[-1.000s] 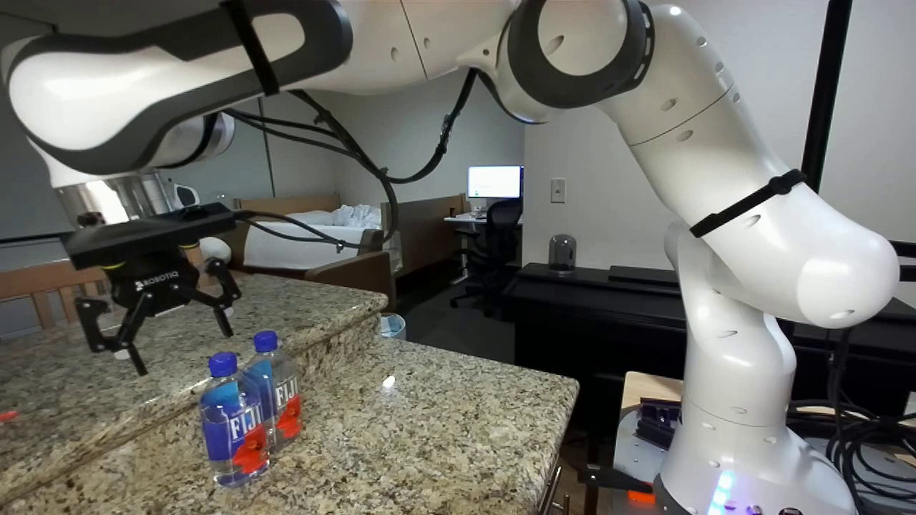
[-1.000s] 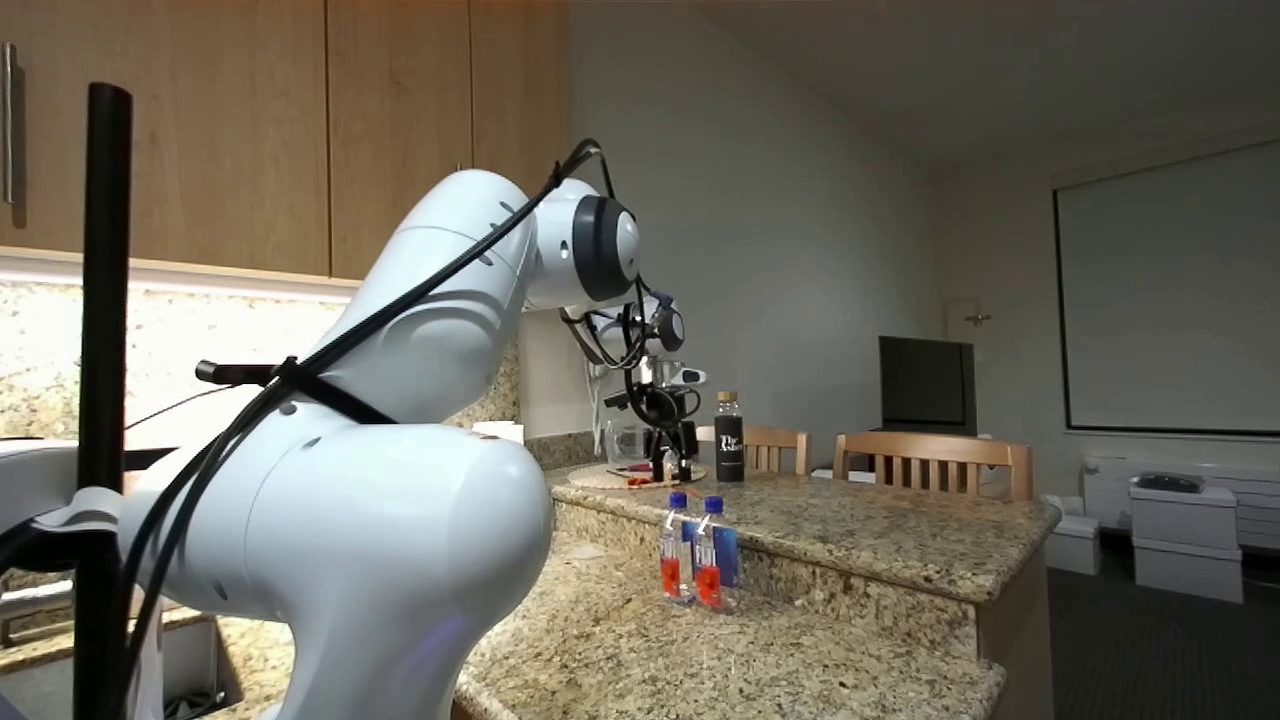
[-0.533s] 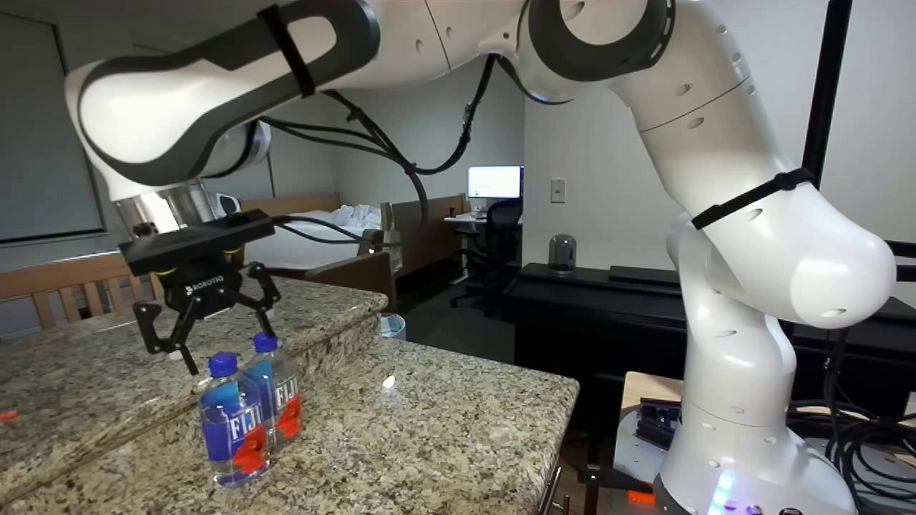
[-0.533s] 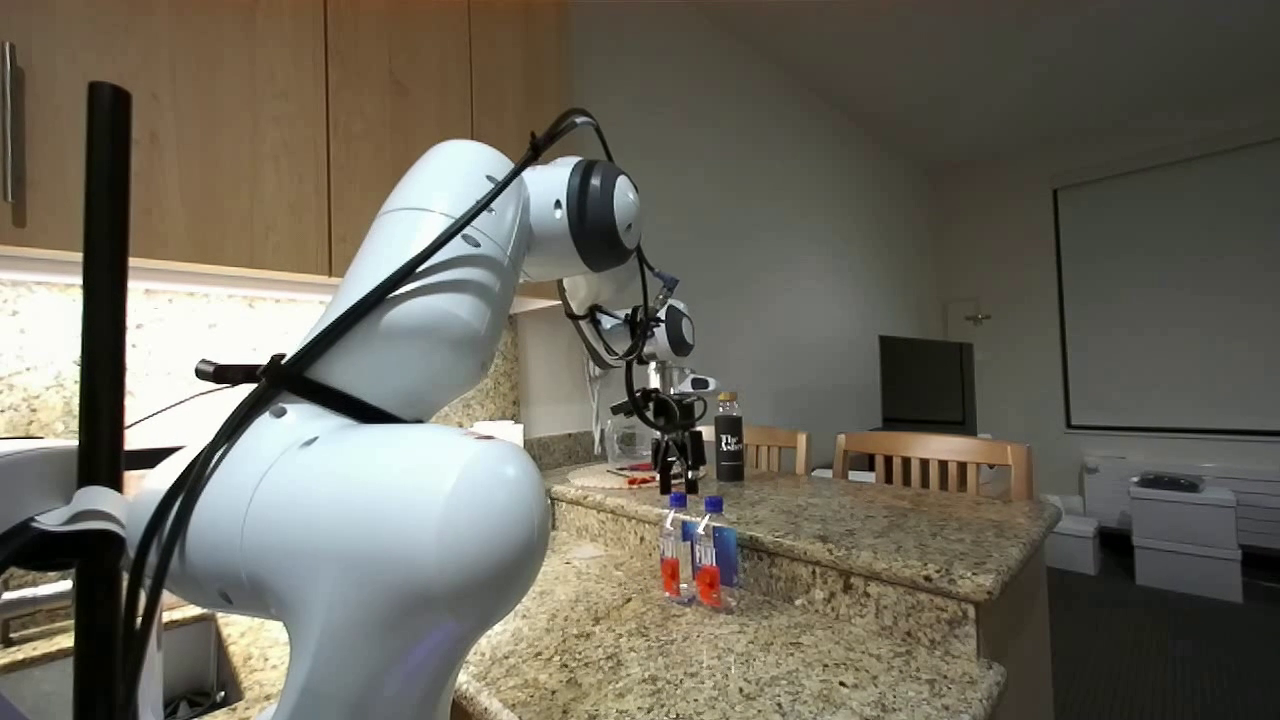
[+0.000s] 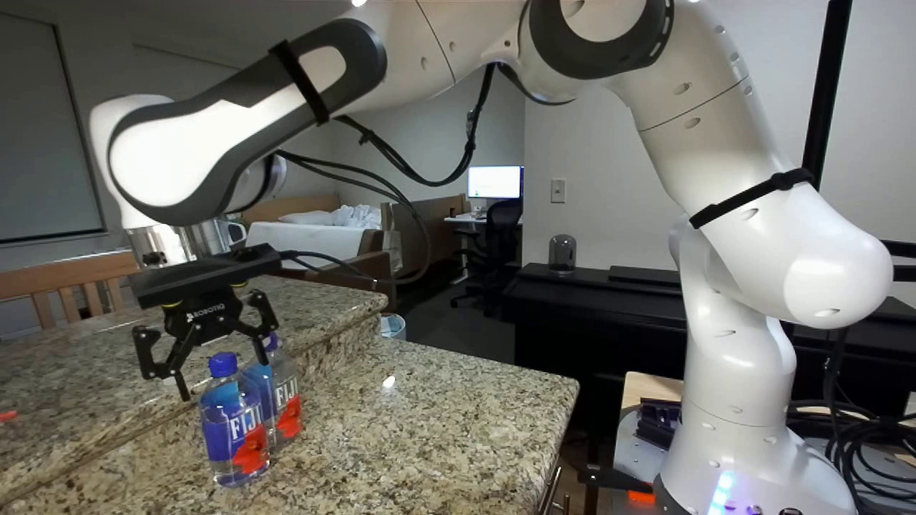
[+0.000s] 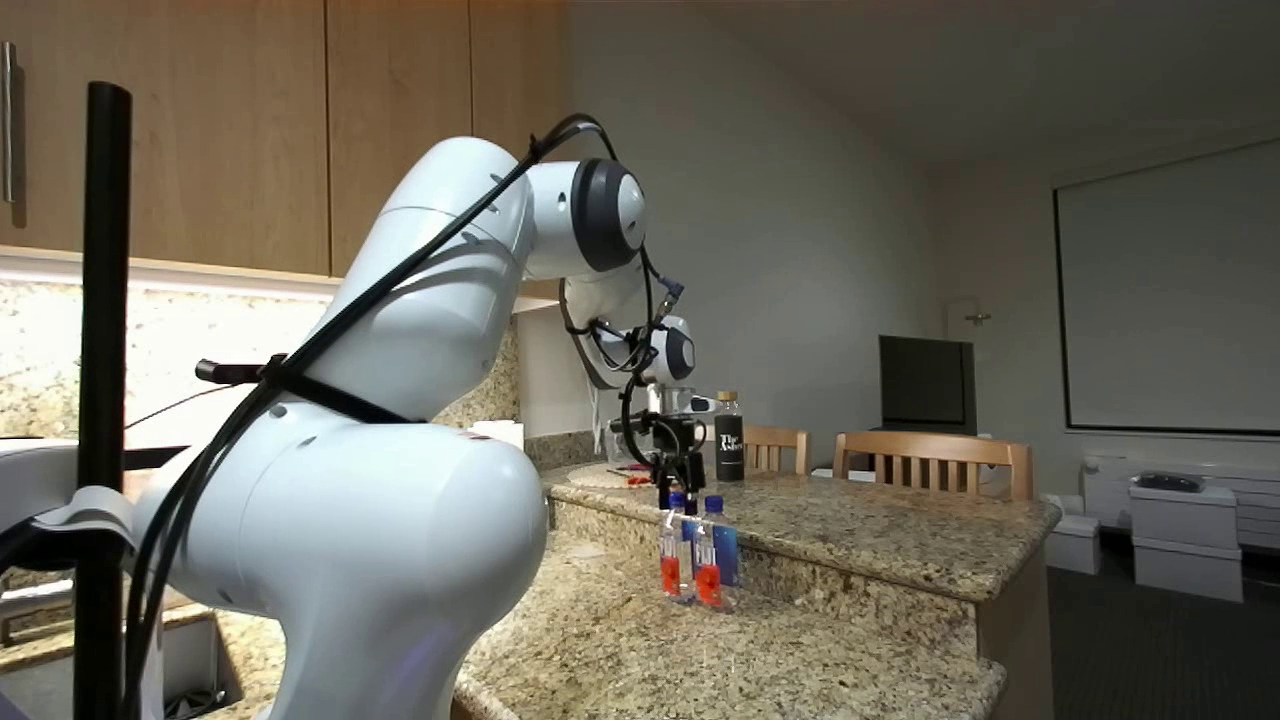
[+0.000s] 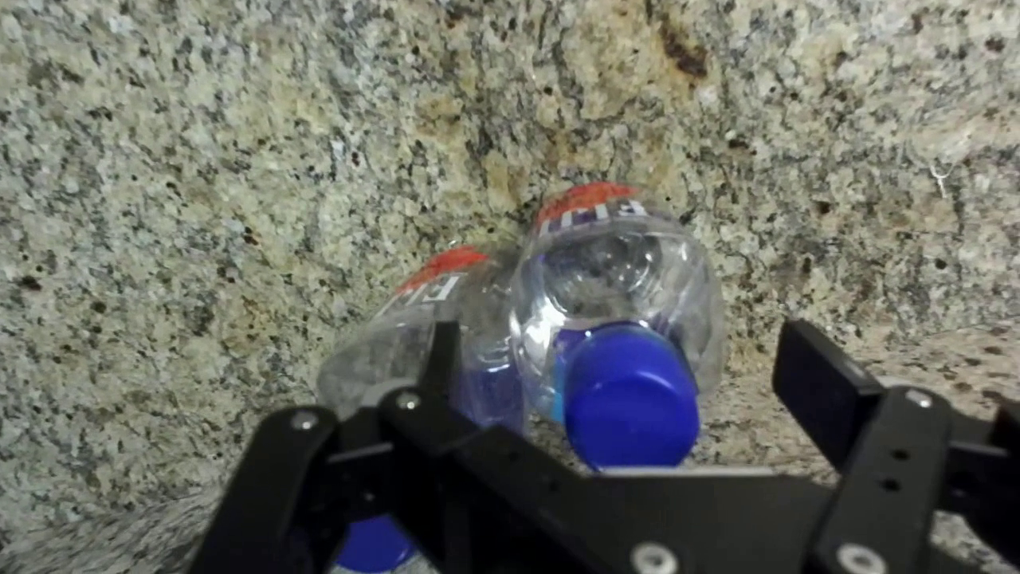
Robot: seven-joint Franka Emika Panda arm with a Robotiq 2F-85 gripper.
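Two clear FIJI water bottles with blue caps stand upright side by side on the lower granite counter. In the wrist view the cap of one bottle [image 7: 629,399] lies between my open fingers, with a gap on each side. The neighbouring bottle [image 7: 398,351] is at the left there, partly hidden behind a finger [image 7: 443,359]. In an exterior view my gripper [image 5: 223,373] hangs just above the nearer bottle [image 5: 236,433], one finger in front of the cap of the farther bottle [image 5: 288,408]. Nothing is held. Elsewhere my gripper [image 6: 677,500] is over the left bottle [image 6: 671,560].
A raised granite ledge [image 5: 322,304] runs right behind the bottles. On it stand a dark bottle with a wooden cap [image 6: 729,440] and a round mat [image 6: 590,477] with red items. Wooden chairs [image 6: 930,455] are beyond. The lower counter [image 5: 429,408] extends toward my base.
From over the ledge, my gripper has moved across toward the bottles and then lowered, so its fingertips are now about level with the caps. It has stayed open; the bottles have not moved.
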